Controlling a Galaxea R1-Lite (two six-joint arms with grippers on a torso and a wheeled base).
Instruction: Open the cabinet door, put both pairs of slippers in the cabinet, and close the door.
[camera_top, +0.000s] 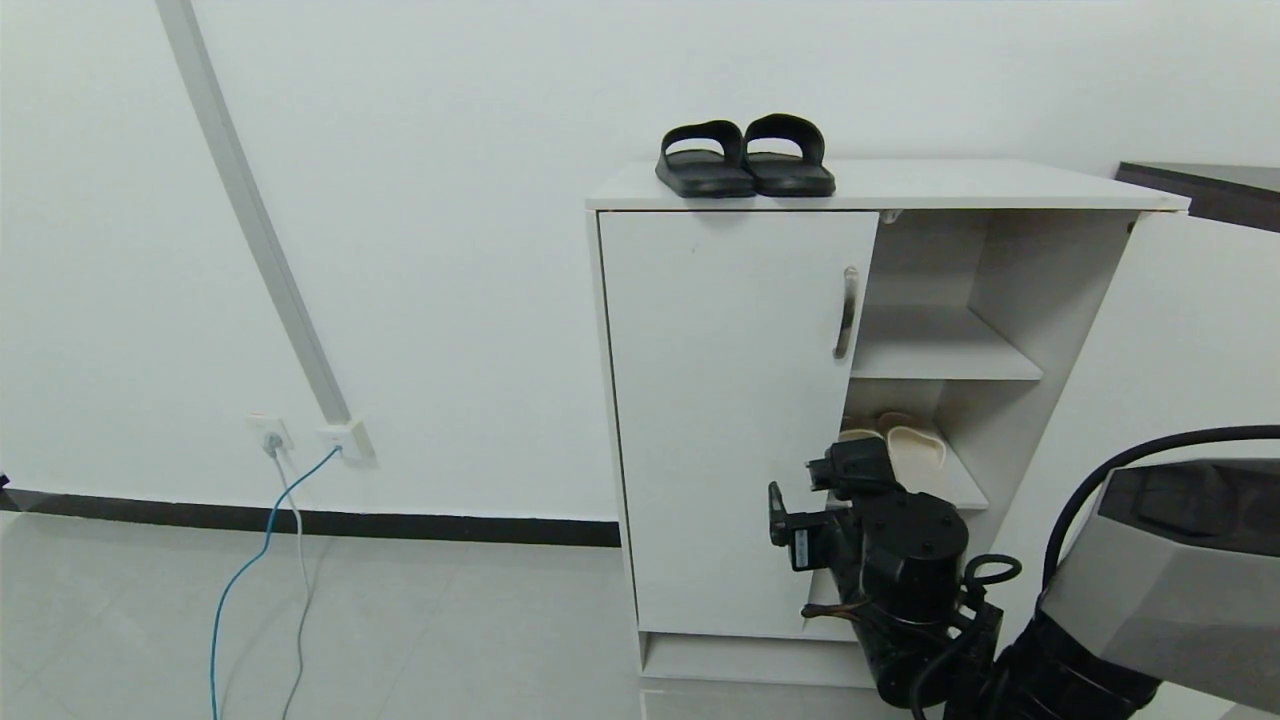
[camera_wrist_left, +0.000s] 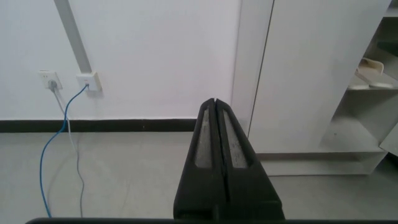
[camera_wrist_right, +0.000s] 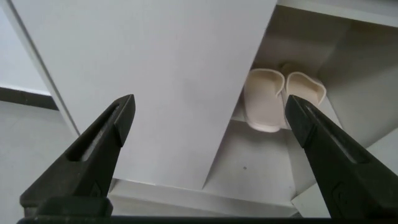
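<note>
A pair of black slippers (camera_top: 745, 160) stands on top of the white cabinet (camera_top: 950, 185). The cabinet's right door (camera_top: 1160, 340) is swung open; its left door (camera_top: 730, 400) with a metal handle (camera_top: 848, 312) is closed. A pair of cream slippers (camera_top: 905, 442) (camera_wrist_right: 277, 99) lies on the middle shelf inside. My right gripper (camera_top: 805, 487) (camera_wrist_right: 209, 106) is open and empty, just in front of the closed door's edge, below the cream slippers. My left gripper (camera_wrist_left: 214, 124) is shut with nothing in it, held level back from the cabinet (camera_wrist_left: 298, 74), pointing toward its left side.
Wall sockets (camera_top: 310, 435) with a blue cable (camera_top: 240, 580) and a grey cable running onto the tiled floor sit left of the cabinet. A dark tabletop (camera_top: 1210, 185) shows behind the cabinet at the right. The upper shelf (camera_top: 940, 350) is bare.
</note>
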